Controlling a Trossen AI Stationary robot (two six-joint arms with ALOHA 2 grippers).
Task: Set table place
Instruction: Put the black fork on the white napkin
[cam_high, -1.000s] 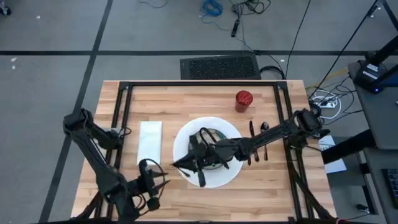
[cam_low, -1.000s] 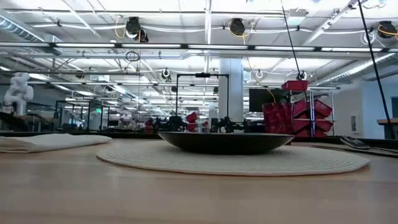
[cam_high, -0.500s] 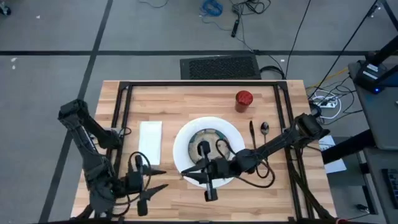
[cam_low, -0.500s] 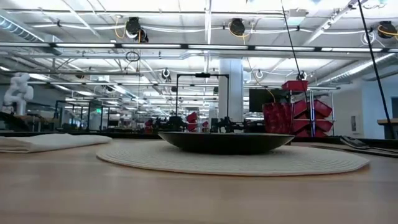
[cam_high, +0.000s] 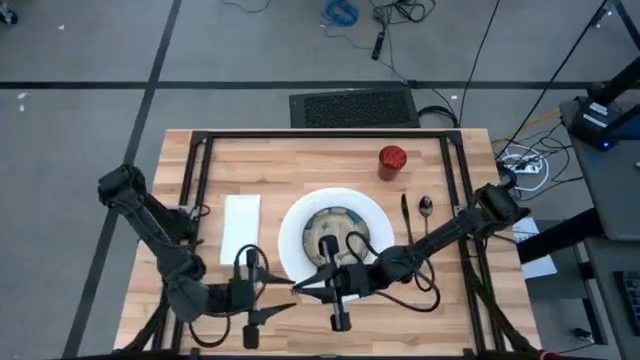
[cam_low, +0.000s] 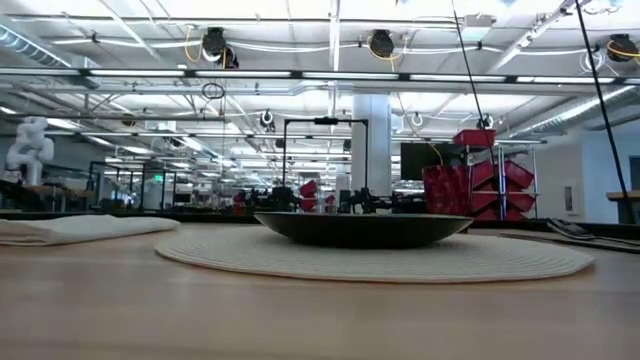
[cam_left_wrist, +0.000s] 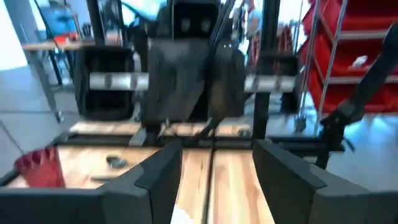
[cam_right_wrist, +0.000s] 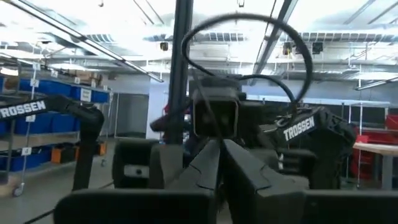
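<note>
Both grippers low at the desk's (cam_high: 440, 290) near edge, place laid out behind them.

Left to right we see: left gripper (cam_high: 283, 306) near the front edge, fingers (cam_left_wrist: 158, 171) spread apart, grasping nothing; napkin (cam_high: 240, 226) flat on the left part of the desk; placemat (cam_high: 296, 232) at centre with the plate (cam_high: 338, 222) sitting on it; right gripper (cam_high: 305, 287) over the placemat's near rim, facing the left one, fingers (cam_right_wrist: 208, 163) pressed together, empty. Then we see cutlery (cam_high: 405, 214) and a spoon (cam_high: 426, 208) lying just right of the placemat, and the red cup (cam_high: 392, 160) upright behind them toward the far edge. In the low view the plate is dark on the placemat, napkin at far left.
</note>
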